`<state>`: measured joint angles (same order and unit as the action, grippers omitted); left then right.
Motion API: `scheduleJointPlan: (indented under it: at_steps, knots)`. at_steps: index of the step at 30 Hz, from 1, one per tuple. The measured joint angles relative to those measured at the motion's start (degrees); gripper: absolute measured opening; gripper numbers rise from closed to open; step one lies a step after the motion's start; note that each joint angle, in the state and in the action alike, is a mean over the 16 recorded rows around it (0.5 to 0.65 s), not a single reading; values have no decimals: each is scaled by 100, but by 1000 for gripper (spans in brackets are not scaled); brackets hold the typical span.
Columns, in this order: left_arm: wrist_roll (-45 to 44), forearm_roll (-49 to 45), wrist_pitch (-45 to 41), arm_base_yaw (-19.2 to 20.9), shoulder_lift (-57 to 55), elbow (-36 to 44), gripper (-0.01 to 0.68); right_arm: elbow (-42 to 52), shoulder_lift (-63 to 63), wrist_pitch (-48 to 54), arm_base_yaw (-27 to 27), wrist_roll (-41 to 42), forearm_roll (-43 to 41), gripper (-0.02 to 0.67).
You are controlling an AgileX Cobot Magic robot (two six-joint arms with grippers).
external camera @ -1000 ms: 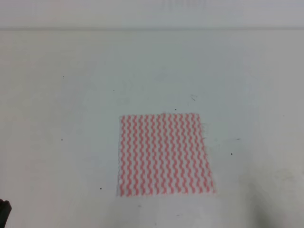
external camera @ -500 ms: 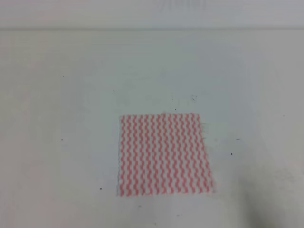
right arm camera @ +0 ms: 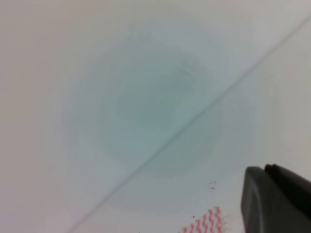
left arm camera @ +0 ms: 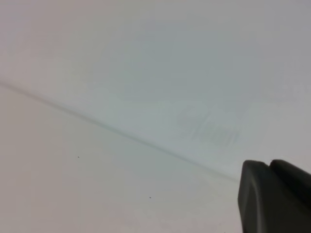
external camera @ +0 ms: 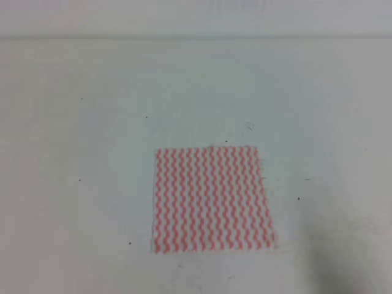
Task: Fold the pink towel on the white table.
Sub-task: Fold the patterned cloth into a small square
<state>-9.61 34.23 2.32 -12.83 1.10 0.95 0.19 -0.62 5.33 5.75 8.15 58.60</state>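
Left gripper [left arm camera: 277,199] gone from overhead view

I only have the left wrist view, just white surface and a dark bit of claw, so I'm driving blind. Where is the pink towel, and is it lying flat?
Observer: In the high view the pink towel lies flat on the white table, near the front edge of the view, slightly right of centre, with no fold visible.
Operator: Is either arm over it?
Observer: No arm or claw shows in the high view, and nothing touches the towel.
Operator: Does the right wrist view catch it?
Observer: Only a striped corner at the bottom edge, beside a dark part of the right claw. I cannot tell whether that claw is open.
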Motion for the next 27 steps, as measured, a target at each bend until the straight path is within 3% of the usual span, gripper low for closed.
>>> scheduleJointPlan:
  at_steps: [15, 27]
  knots:
    - [-3, 383, -617, 0, -547, -394, -3, -481, 373, 562, 0, 287, -255, -18]
    - [-176, -185, -2296, 0, -2764, -2097, -3, -1755, 2041, 2084, 0, 269, -1144, -18]
